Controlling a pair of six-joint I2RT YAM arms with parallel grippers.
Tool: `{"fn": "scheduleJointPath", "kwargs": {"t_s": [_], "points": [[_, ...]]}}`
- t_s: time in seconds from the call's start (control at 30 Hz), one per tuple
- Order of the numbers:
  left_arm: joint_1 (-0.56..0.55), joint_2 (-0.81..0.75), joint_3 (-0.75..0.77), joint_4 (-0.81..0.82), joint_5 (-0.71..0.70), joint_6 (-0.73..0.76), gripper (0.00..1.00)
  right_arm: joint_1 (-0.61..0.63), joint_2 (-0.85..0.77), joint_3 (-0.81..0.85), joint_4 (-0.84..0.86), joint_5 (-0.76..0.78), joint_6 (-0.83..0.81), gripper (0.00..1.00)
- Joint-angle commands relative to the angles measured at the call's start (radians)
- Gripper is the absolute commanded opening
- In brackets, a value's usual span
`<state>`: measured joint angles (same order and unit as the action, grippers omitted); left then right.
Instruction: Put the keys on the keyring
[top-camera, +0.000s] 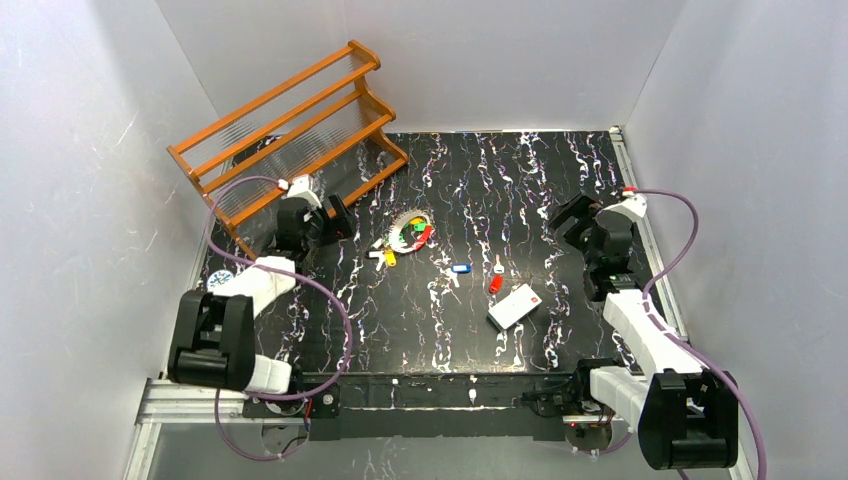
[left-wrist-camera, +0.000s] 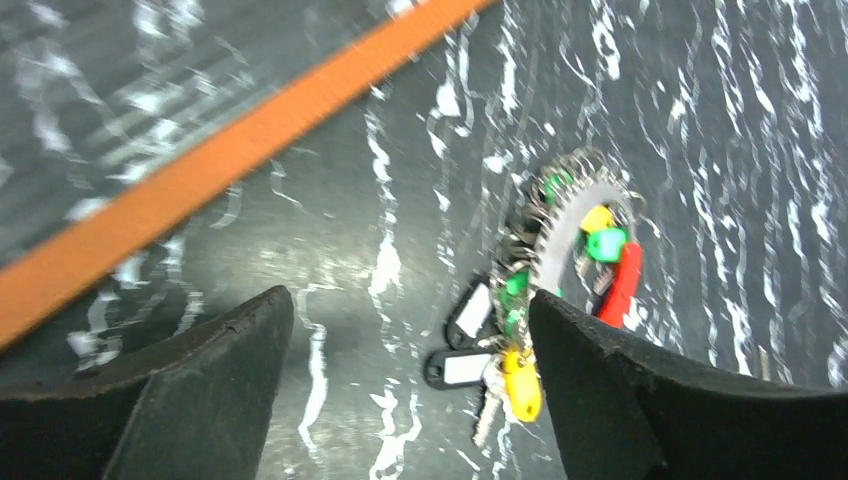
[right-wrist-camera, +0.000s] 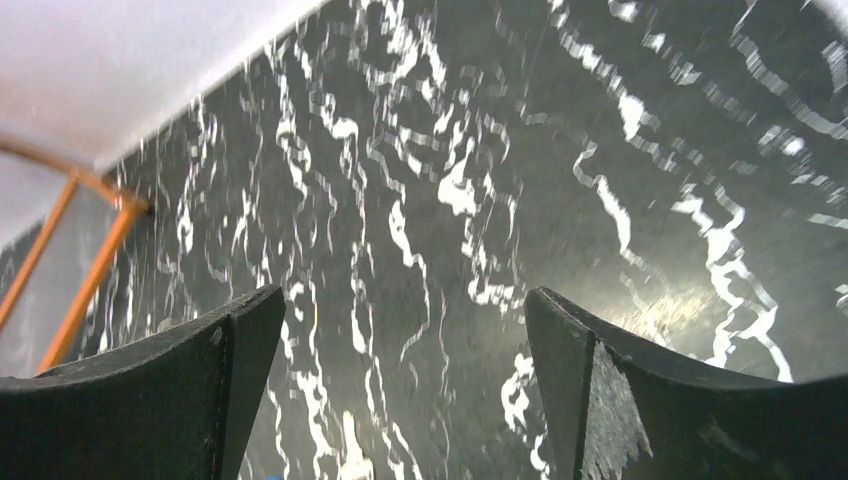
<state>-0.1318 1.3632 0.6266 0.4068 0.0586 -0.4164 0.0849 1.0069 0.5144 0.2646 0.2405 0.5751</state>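
The keyring (top-camera: 404, 220) lies left of the table's middle as a whitish loop (left-wrist-camera: 560, 225) with green (left-wrist-camera: 605, 243), red (left-wrist-camera: 622, 285) and yellow (left-wrist-camera: 522, 380) keys bunched on and around it. Two black tags with white labels (left-wrist-camera: 462, 368) lie at its near end. A blue key (top-camera: 460, 268) and a red key (top-camera: 495, 283) lie loose further right. My left gripper (top-camera: 335, 220) hovers just left of the keyring, open (left-wrist-camera: 408, 300), with the yellow key close to its right finger. My right gripper (top-camera: 565, 225) hangs open (right-wrist-camera: 405, 300) over bare table.
An orange wooden rack (top-camera: 290, 130) leans at the back left, its bar (left-wrist-camera: 200, 190) close behind my left gripper. A white box with a red dot (top-camera: 515, 305) lies right of centre. A small round white-blue disc (top-camera: 220, 280) sits by the left edge.
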Motion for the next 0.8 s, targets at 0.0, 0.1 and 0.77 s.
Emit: {"fn": "scheduleJointPath", "kwargs": {"t_s": [0.0,0.1,0.77], "points": [[0.004,0.085,0.098,-0.079,0.260,-0.074,0.81,-0.003,0.029,-0.024,-0.025,-0.213,0.014,0.99],[-0.026,0.133,0.119,-0.079,0.289,-0.086,0.72,-0.003,0.100,-0.009,-0.006,-0.359,0.011,0.99],[-0.480,0.546,0.616,-0.508,-0.090,0.193,0.65,0.056,0.356,0.074,-0.063,-0.687,-0.061,0.99]]}}
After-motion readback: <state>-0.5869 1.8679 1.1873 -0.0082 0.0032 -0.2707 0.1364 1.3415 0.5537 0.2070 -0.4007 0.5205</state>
